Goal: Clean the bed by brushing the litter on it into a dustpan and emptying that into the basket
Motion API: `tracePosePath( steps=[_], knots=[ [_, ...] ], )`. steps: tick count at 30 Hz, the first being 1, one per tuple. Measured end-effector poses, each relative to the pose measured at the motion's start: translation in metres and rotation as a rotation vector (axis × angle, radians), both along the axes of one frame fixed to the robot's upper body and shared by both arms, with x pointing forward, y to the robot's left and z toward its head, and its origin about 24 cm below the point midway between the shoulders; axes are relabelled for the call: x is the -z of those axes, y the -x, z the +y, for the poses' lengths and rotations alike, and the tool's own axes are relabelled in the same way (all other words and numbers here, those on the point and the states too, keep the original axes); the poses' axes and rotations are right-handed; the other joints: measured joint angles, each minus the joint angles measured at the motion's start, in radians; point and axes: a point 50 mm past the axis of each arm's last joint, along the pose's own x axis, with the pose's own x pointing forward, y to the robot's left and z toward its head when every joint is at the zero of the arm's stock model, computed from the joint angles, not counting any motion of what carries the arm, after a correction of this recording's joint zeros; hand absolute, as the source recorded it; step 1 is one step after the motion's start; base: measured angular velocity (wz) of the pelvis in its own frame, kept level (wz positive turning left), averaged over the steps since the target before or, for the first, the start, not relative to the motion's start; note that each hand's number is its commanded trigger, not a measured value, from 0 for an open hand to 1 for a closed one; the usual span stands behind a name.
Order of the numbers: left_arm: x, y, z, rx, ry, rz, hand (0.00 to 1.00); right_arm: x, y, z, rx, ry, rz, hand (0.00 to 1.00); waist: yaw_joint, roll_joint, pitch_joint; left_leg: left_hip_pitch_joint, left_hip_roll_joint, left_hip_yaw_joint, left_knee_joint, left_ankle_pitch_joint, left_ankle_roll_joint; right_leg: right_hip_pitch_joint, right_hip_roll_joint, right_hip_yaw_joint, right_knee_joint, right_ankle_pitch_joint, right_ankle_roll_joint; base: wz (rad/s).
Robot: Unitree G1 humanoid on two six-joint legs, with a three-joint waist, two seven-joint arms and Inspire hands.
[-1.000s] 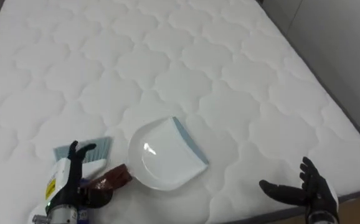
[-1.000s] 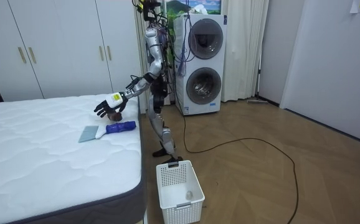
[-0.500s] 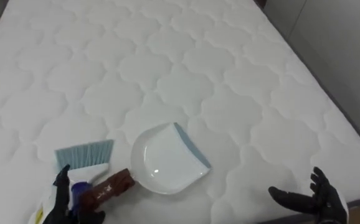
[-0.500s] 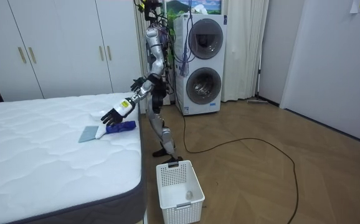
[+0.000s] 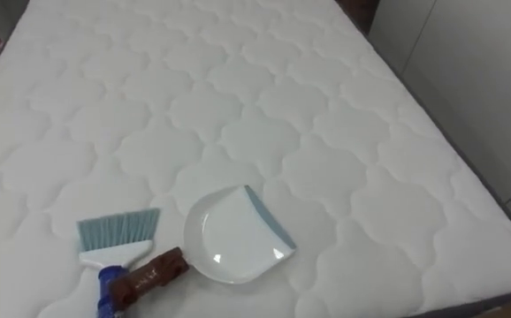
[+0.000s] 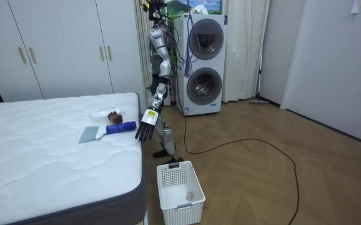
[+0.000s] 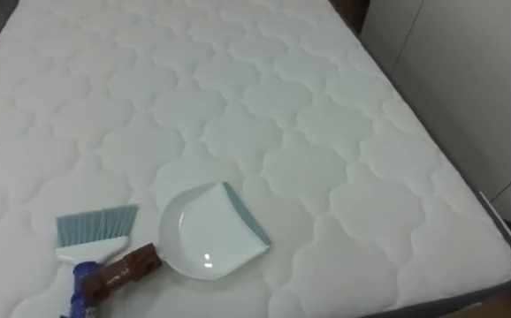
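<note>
The hand brush (image 5: pixel 118 238) and white dustpan (image 5: pixel 229 234) lie side by side by the bed's (image 5: pixel 264 106) edge nearest the robot, handles toward it, probably for easy reach. The left hand (image 6: pixel 145 128) hangs beside that edge, fingers straight, holding nothing.

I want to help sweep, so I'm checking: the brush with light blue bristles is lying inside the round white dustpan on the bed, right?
Not quite. The brush with light blue bristles is lying beside the round white dustpan, to its left, not inside it. Both are on the bed's white quilted mattress, as the left eye view shows.
</note>
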Motion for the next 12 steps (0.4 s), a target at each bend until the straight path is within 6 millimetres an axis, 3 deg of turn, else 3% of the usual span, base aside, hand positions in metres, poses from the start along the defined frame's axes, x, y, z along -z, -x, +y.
tracePosePath(
  steps=[7,12],
  knots=[
    [0.007,0.008,-0.004,0.007,0.076,0.100,0.00,0.008,0.013,0.007,-0.168,-0.069,0.159,0.00,0.005,0.005,0.0026,0.001,0.000,0.000,0.000,0.000,0.000,0.000,0.004,0.000,0.001,0.000,0.000,0.00],
    [0.015,0.017,-0.019,-0.009,0.159,0.164,0.00,0.012,0.016,0.015,-0.287,-0.084,0.253,0.00,0.003,0.006,0.0028,0.005,0.000,-0.002,0.001,0.000,0.000,-0.001,0.002,-0.004,0.001,-0.001,-0.001,0.00]
  ],
)
